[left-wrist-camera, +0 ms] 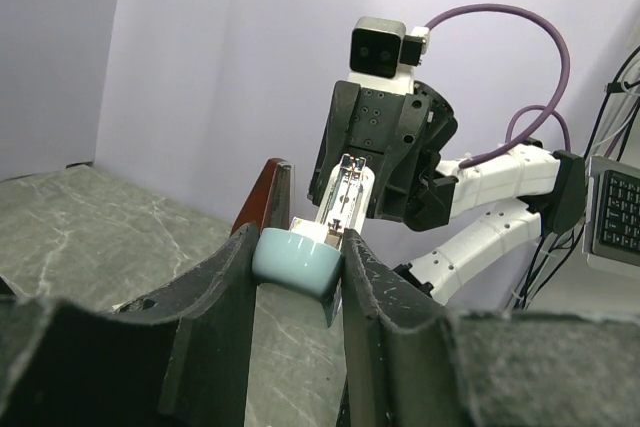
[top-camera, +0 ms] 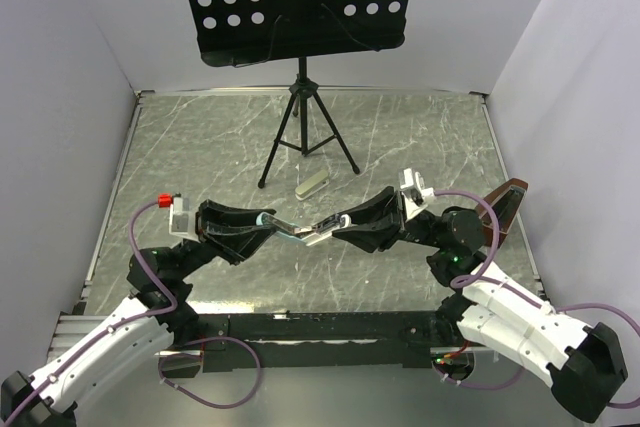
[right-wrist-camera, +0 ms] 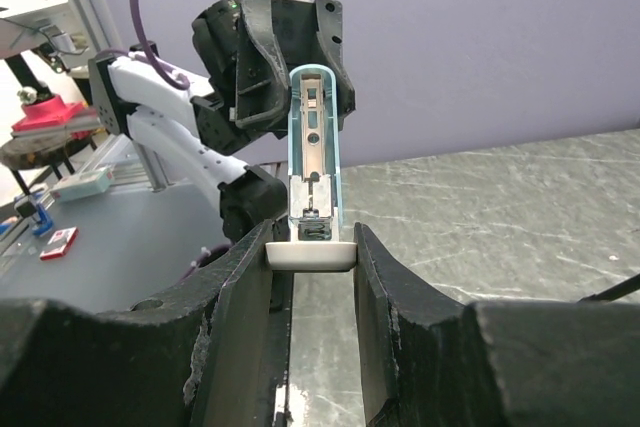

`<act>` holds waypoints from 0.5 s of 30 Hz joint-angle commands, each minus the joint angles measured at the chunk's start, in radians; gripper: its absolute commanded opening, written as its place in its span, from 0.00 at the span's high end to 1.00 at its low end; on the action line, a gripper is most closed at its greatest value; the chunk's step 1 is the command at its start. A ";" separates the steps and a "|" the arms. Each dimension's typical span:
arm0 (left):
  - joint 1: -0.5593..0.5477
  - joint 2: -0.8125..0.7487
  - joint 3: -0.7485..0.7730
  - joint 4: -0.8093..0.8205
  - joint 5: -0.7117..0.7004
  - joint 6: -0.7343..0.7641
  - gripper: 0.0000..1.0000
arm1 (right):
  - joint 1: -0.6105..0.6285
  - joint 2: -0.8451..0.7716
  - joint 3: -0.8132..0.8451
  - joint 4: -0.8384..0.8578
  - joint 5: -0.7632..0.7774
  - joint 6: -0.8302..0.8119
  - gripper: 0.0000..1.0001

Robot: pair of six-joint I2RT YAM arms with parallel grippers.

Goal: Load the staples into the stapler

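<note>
With left fingers (left-wrist-camera: 215,317) and right fingers (right-wrist-camera: 240,317) clamped on its ends, holding stapler (right-wrist-camera: 313,137) open for staples (top-camera: 311,185) over the table.

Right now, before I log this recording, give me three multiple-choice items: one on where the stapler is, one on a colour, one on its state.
1. Where is the stapler?
A. Lying untouched
B. Held aloft between both tools
C. In the left tool alone

2. What colour is the end in the left tool?
A. Pale blue
B. Red
C. Black

3. What state is the stapler in?
A. Shut flat
B. Wrapped in packaging
C. Hinged open

Answers:
1 B: the left tool and the right tool each clamp one end.
2 A: the left wrist view shows a pale blue end between the fingers.
3 C: the right wrist view shows the bare metal channel inside.
</note>
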 commanded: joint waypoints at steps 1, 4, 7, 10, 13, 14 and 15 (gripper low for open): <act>-0.001 -0.033 0.038 0.046 0.008 -0.002 0.99 | -0.003 0.000 0.003 0.096 0.062 0.013 1.00; -0.001 -0.057 0.018 0.082 -0.098 -0.049 0.99 | -0.004 -0.006 -0.022 0.129 0.075 0.020 1.00; -0.001 -0.089 -0.020 0.126 -0.238 -0.132 0.99 | -0.006 -0.035 -0.068 0.191 0.142 0.042 1.00; -0.001 -0.123 -0.055 0.135 -0.324 -0.203 0.99 | -0.004 -0.064 -0.088 0.203 0.191 0.036 1.00; -0.001 -0.158 -0.068 0.139 -0.397 -0.228 0.99 | -0.006 -0.064 -0.091 0.186 0.197 0.033 1.00; -0.001 -0.162 -0.057 0.125 -0.403 -0.214 0.99 | -0.004 -0.061 -0.086 0.180 0.191 0.033 1.00; -0.001 -0.162 -0.046 0.106 -0.401 -0.202 0.99 | -0.006 -0.053 -0.085 0.176 0.177 0.033 1.00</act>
